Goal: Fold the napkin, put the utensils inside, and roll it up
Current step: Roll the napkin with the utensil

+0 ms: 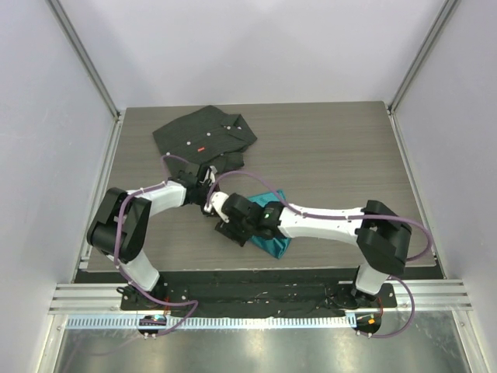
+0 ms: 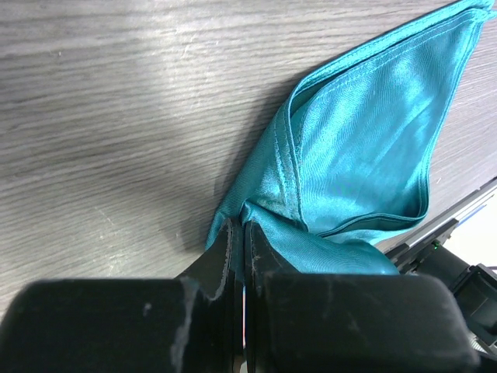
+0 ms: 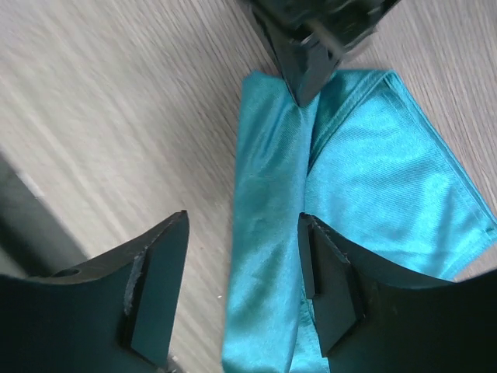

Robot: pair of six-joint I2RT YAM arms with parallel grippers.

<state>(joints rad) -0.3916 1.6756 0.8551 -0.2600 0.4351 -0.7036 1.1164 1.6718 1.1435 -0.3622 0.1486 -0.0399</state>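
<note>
From above, the teal napkin [image 1: 275, 244] lay on the surface [image 1: 334, 159], partly hidden under the arms. The left tool [image 2: 241, 233] was clenched on the napkin's bunched edge. The right tool [image 3: 242, 224] stood released, the napkin beneath and ahead of it.

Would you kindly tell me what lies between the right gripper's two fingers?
In the right wrist view, the open right gripper frames the folded edge of the teal napkin and a strip of bare wooden table; it grips nothing.
</note>
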